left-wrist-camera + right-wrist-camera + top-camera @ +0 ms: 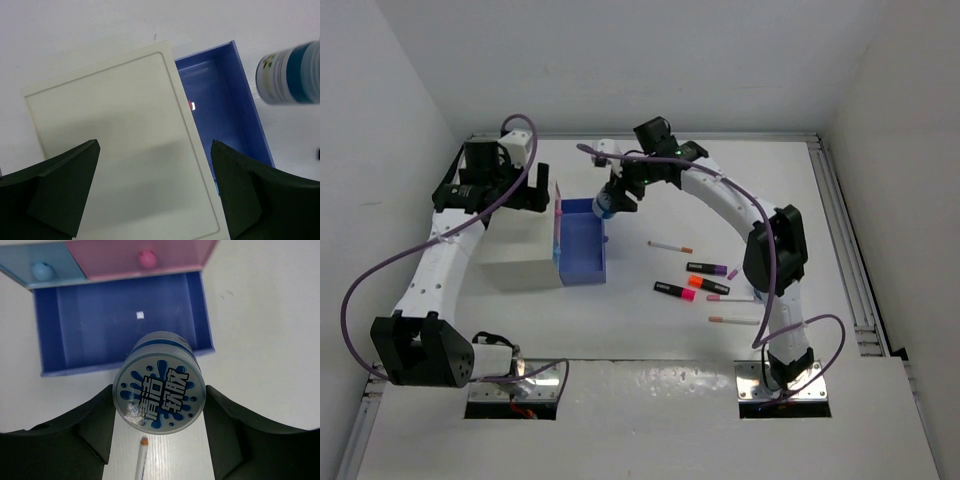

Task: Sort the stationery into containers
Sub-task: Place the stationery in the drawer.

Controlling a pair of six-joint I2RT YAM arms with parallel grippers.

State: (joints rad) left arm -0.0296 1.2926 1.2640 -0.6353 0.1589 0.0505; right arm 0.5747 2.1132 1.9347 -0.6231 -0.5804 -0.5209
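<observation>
Round blue plastic tub (160, 382) clamped by right gripper (159, 395) above open blue plastic drawer (80, 325); release needed next. Left gripper (155, 150) held open alongside.

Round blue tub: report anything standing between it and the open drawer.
Nothing visible blocks it. The round blue tub, gripped in the right claw, hangs over the outer edge of the open blue drawer, whose inside looks bare.

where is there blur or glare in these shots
Left wrist: the round blue-and-white tub is out of focus, with a small glint inside the open dark blue plastic drawer. Right wrist: the tub's printed lid is sharp. Top view: evenly lit.
</observation>
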